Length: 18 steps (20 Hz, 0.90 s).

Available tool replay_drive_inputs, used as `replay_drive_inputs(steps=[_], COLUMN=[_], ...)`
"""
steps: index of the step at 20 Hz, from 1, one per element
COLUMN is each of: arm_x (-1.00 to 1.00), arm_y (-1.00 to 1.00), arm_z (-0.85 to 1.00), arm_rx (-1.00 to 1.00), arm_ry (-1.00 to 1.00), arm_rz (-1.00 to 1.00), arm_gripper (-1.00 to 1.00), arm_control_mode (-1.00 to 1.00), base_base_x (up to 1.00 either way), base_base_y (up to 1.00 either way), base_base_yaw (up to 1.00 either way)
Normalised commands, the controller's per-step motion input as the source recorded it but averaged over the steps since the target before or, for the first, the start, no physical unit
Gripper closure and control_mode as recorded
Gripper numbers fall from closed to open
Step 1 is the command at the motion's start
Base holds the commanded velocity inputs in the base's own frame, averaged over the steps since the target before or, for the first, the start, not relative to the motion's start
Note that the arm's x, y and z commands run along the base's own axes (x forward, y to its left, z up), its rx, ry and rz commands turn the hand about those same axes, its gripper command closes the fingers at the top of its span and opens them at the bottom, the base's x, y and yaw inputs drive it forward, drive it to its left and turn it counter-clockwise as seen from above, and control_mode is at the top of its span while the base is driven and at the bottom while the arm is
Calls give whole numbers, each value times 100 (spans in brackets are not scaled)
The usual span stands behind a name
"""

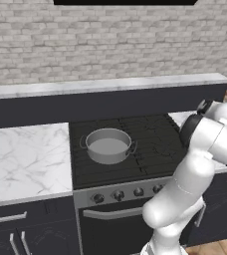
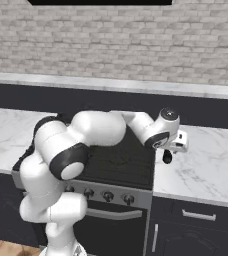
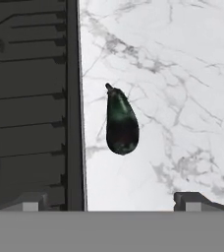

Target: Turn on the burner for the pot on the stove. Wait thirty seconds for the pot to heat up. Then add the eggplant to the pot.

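Hovering over the marble table (image 2: 206, 170) right of the stove (image 2: 121, 160), the gripper (image 3: 111, 199) points down with its fingers (image 3: 192, 201) spread wide and released, nothing between them; hand view shows the two dark tips at the bottom edge, one over the stove's edge, one over the marble; the eggplant (image 3: 121, 123) lies on the table ahead of the tips, just beside the stove's right edge, not touching the fingers; dark glossy body with greenish sheen, stem end pointing away from the tips, fat end nearer them; in the right base view the small dark lump under the hand at (image 2: 167, 157) is probably the eggplant, hard to be sure at that size; the arm (image 2: 101, 127) reaches across the cooktop from lower left, wrist out over the table's near-stove strip; the pot (image 1: 108, 145) sits on the stove's left side on a burner (image 1: 101, 158), upright, no lid, grey interior visible, two small side handles; well apart from the eggplant, which is across the cooktop on the other side; knobs (image 1: 118, 195) in a row on the grey front strip, oven door handle (image 1: 113, 214) below; cannot tell whether any burner is lit; brick wall (image 1: 110, 45) behind, dark backsplash ledge under it.
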Motion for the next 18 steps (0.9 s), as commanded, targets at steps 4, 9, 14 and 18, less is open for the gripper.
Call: replay_drive_inputs(steps=[4, 9, 14, 18], arm_x=[36, 24, 19, 15], arm_y=[-2, -12, -26, -10], arm_z=[-30, -34, -19, -22], arm_rx=[0, 0, 0, 0], arm_ry=[0, 0, 0, 5], arm_rz=[0, 0, 0, 0], arm_gripper=[-100, -100, -100, -100], arm_control_mode=[-100, -100, -100, -100], base_base_x=[0, 0, 0, 0], base_base_y=[0, 0, 0, 0], base_base_yaw=[0, 0, 0, 0])
